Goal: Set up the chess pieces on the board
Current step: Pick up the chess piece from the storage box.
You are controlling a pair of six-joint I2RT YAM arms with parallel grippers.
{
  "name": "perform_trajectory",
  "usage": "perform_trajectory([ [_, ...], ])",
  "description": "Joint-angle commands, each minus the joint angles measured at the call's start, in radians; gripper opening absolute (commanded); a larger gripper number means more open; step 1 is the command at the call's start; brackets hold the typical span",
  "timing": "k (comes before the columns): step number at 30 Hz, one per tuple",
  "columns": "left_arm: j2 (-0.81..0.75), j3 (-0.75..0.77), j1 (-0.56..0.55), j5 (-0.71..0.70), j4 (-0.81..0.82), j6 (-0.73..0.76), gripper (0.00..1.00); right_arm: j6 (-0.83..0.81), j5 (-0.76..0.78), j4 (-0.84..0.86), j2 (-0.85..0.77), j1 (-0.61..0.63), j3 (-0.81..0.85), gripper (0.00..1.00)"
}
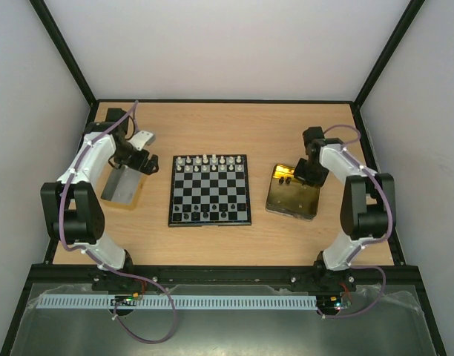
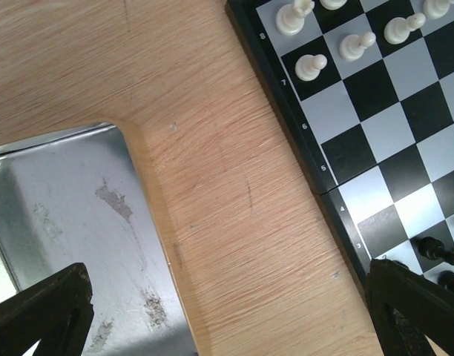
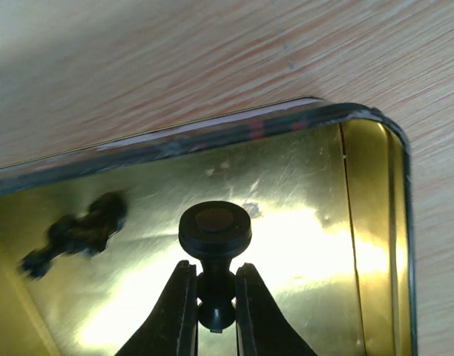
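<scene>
reaches into the gold tray point(image 3: 375, 170) with the right end effector point(image 3: 214, 271) pinching a black piece point(image 3: 214, 228) by its stem, round base showing, holds the left end effector point(image 2: 227, 297) wide open.

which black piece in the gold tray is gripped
The piece showing its round base, pinched by its stem between the right jaws. The other black piece lies loose beside it in the gold tray.

Lab rig: white-walled, black-framed enclosure point(image 1: 212, 44) around wooden table point(image 1: 212, 126)
</scene>
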Motion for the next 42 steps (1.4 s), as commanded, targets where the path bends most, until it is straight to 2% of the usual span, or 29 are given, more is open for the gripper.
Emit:
perform_trajectory([
  [1,-0.024,0.027,-0.022,0.008,-0.038,-0.014,0.99,0.028,-0.055,-0.059,-0.104,-0.003,-0.015,0.02],
  [10,-0.012,0.081,-0.062,0.022,-0.070,-0.026,1.00,0.045,-0.194,-0.098,-0.241,-0.002,-0.062,0.02],
  [15,0.002,0.120,-0.124,0.034,-0.091,-0.040,0.99,0.053,-0.290,-0.143,-0.331,0.035,-0.057,0.02],
  [18,0.024,0.163,-0.181,0.035,-0.114,-0.058,0.99,0.066,-0.318,-0.160,-0.367,0.105,-0.038,0.02],
  [22,0.075,0.247,-0.236,0.104,-0.176,-0.060,0.99,0.088,-0.365,-0.177,-0.416,0.188,-0.001,0.03],
  [25,0.122,0.309,-0.244,0.189,-0.222,-0.047,0.97,0.141,-0.368,-0.185,-0.451,0.283,0.026,0.03],
  [31,0.237,0.422,-0.244,0.417,-0.353,0.047,0.93,0.311,-0.357,-0.091,-0.504,0.484,0.044,0.03],
  [36,0.272,0.402,-0.253,0.557,-0.360,0.081,0.93,0.470,-0.280,0.006,-0.483,0.685,0.078,0.02],
  [42,0.272,0.348,-0.261,0.677,-0.360,0.115,0.91,0.561,-0.204,0.091,-0.388,0.871,0.146,0.02],
])
